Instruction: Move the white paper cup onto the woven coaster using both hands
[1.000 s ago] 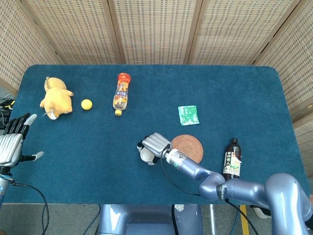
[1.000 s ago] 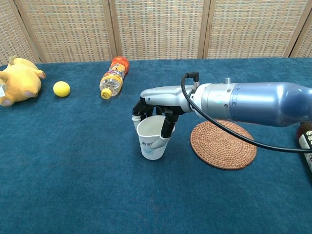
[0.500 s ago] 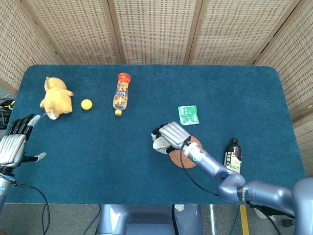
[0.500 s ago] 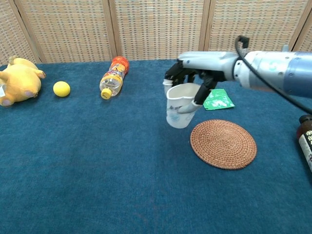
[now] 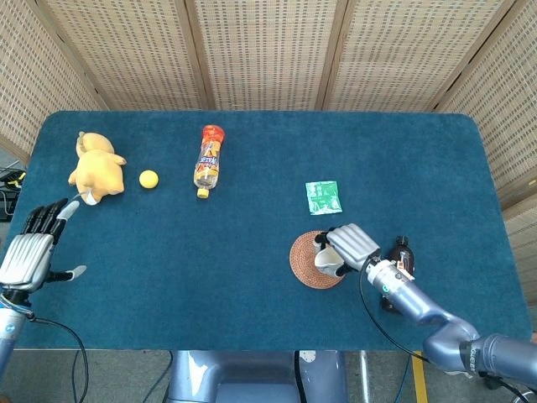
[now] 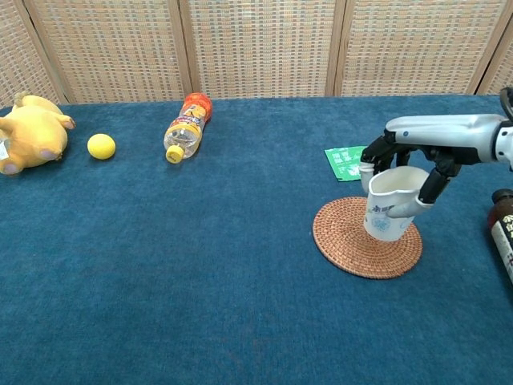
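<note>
Blue felt covers the table (image 5: 252, 252) where the right hand (image 6: 405, 164), fingers clamped on the white paper cup (image 6: 386, 206), hovers over the woven coaster's (image 6: 353, 238) right half; lowering and releasing looks next, while the left hand (image 5: 29, 249) waits far left with fingers apart.

I see the desk (image 5: 252, 210), blue cloth top. On it: plush toy (image 5: 92, 167) far left, yellow ball (image 5: 148, 178) beside it, bottle (image 5: 207, 159) lying flat, green packet (image 5: 323, 197), coaster (image 5: 307, 263), dark bottle (image 5: 398, 261) lying flat at right.
</note>
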Available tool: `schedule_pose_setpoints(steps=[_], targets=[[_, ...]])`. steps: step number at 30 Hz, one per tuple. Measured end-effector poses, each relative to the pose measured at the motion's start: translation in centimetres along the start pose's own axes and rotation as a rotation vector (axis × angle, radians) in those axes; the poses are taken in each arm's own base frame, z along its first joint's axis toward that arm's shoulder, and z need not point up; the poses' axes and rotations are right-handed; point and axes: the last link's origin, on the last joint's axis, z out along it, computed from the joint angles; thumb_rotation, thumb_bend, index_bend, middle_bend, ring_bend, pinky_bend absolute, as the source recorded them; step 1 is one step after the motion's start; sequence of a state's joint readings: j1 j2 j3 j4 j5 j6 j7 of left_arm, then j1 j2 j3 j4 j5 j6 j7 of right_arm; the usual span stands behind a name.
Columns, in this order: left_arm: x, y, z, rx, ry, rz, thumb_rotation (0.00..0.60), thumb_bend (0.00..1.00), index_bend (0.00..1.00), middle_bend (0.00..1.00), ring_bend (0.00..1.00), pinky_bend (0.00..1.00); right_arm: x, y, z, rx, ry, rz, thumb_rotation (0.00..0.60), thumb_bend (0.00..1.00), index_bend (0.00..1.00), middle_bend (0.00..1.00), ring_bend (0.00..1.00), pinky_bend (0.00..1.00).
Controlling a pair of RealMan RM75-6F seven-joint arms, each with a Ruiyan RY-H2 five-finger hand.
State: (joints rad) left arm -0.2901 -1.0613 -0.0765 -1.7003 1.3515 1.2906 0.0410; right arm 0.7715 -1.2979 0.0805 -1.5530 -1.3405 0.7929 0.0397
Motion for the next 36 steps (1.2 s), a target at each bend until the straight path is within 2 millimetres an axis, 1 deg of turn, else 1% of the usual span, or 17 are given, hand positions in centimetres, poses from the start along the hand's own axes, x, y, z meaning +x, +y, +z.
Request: schedule_pose_setpoints(steps=[3,9,10,13,16,18,20,24,30,31,33,35,36], targets=[[0.0,0.0,0.0,0.001,-0.001,0.0,0.6,0.0,0.0,0.0,0.0,0.0,-0.4,0.2,0.2,-0.004,-0.003,-0.008,0.6,0.28,0.47,0.46,0.39,0.44],[0.0,-0.1,0.1,0.006,-0.004,-0.003,0.6,0.0,0.0,0.0,0.0,0.0,-0.6,0.3,0.9,-0.008,0.008,-0.016,0.6,0.27,0.47,0.45,0.38,0.43],[0.0,-0.1,0.1,0.006,-0.004,-0.003,0.6,0.0,0.0,0.0,0.0,0.0,-0.7,0.3,1.0,-0.009,0.006,-0.018,0.6,0.27,0.47,0.45,0.38,0.41],[0.0,-0.1,0.2,0.006,-0.005,-0.003,0.6,0.0,0.0,0.0,0.0,0.0,-0.9,0.3,1.3,-0.011,0.008,-0.029,0.6,0.26,0.44,0.41,0.35,0.31],[0.0,-0.2,0.1,0.006,-0.006,-0.004,0.6,0.0,0.0,0.0,0.0,0.0,-1.1,0.2,1.5,-0.014,0.018,-0.044,0.6,0.22,0.31,0.27,0.22,0.17],[0.0,-0.2,0.1,0.006,-0.005,-0.004,0.6,0.0,0.0,0.0,0.0,0.0,-1.1,0.3,1.6,-0.018,0.02,-0.052,0.6,0.18,0.18,0.12,0.08,0.06],[0.0,-0.2,0.1,0.006,-0.005,-0.004,0.6,0.0,0.0,0.0,0.0,0.0,-1.2,0.3,1.6,-0.024,0.009,-0.047,0.6,0.17,0.12,0.05,0.01,0.01],[0.1,-0.2,0.1,0.005,-0.005,-0.006,0.6,0.0,0.0,0.0,0.0,0.0,-1.1,0.1,1.4,-0.033,-0.009,-0.031,0.6,0.17,0.1,0.03,0.0,0.0],[0.2,-0.1,0.0,0.003,-0.002,-0.008,0.6,0.0,0.0,0.0,0.0,0.0,0.0,-1.0,0.1,-0.015,0.017,-0.024,0.6,0.14,0.08,0.01,0.0,0.0],[0.2,-0.1,0.0,0.002,-0.001,-0.009,0.6,0.0,0.0,0.0,0.0,0.0,0.3,-1.2,-0.2,-0.012,0.024,-0.024,0.6,0.12,0.07,0.01,0.0,0.0],[0.2,-0.1,-0.1,0.0,0.001,-0.009,0.6,0.0,0.0,0.0,0.0,0.0,0.9,-1.5,-1.0,-0.005,0.047,-0.026,0.6,0.05,0.07,0.0,0.0,0.0],[0.2,-0.1,-0.2,-0.002,0.004,-0.007,0.6,0.0,0.0,0.0,0.0,0.0,1.6,-1.5,-2.0,-0.006,0.08,-0.039,0.6,0.01,0.06,0.0,0.0,0.0],[0.3,0.0,-0.3,-0.004,0.007,-0.007,0.6,0.0,0.0,0.0,0.0,0.0,1.8,-1.4,-2.5,-0.008,0.098,-0.046,0.6,0.0,0.05,0.0,0.0,0.0]])
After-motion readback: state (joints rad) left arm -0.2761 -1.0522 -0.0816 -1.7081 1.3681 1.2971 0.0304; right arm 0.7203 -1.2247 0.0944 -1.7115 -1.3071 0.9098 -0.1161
